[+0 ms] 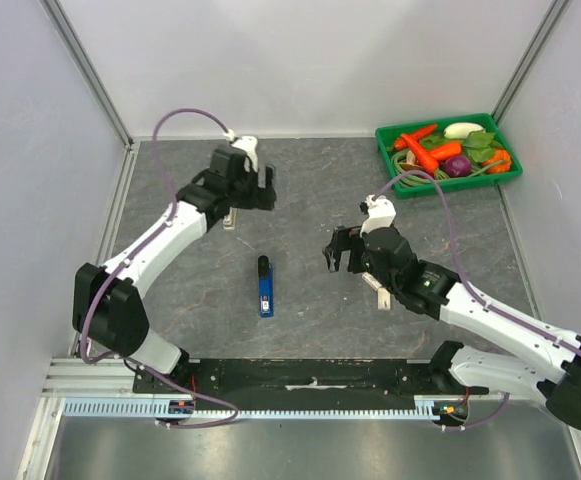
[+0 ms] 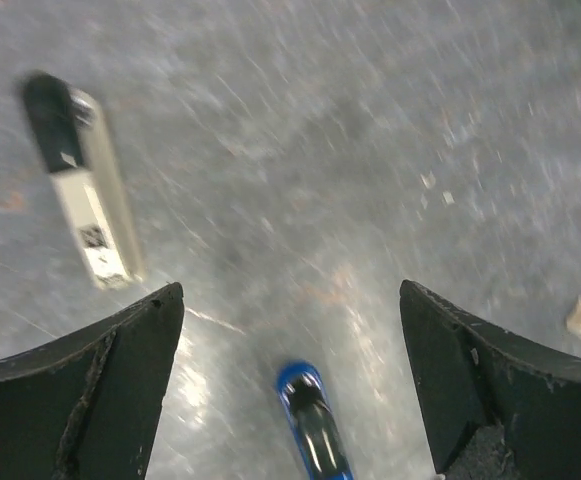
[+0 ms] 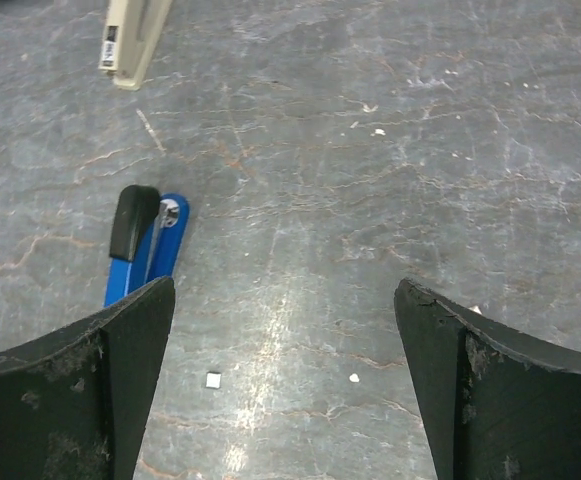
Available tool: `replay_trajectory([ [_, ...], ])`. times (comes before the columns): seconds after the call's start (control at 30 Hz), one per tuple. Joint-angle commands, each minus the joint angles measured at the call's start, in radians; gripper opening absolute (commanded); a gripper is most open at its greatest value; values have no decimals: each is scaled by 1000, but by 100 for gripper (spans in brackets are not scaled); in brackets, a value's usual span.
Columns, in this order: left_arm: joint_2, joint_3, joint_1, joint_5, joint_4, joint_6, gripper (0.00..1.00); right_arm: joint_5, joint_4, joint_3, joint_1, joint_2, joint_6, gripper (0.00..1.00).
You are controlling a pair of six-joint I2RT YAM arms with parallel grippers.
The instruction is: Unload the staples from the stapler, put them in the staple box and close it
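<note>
left gripper (image 2: 290,288) jaws spread, holding nothing | right gripper (image 3: 283,285) jaws spread, holding nothing | stapler (image 1: 265,287) flat mid-table between them, untouched | step: reach in — you square one gripper over the blue base to pin it, then take the black top with the other, slowly

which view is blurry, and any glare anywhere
left wrist: motion-blurred, with the blue stapler and the beige object smeared; right wrist: sharp, with a pale glare streak on the table; top external: sharp and evenly lit.
</note>
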Motion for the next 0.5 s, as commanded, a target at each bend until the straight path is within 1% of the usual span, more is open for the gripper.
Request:
replay_trajectory([
  [0.0, -78, -108, -165, -132, -10, -46, 95, 38, -19, 36, -45, 35, 61, 98],
  [0.03, -90, -131, -195, -175, -10, -61, 95, 29, -19, 35, -53, 43, 61, 98],
  [0.1, -113, -174, -234, -201, -13, -98, 95, 9, -22, 35, -62, 51, 56, 98],
  [0.33, -152, -356, -277, -312, 14, -228, 96, -23, -21, 21, -62, 32, 27, 98],
  [0.47, -146, -407, -279, -297, 36, -256, 96, -46, -22, 13, -62, 32, 25, 98],
])
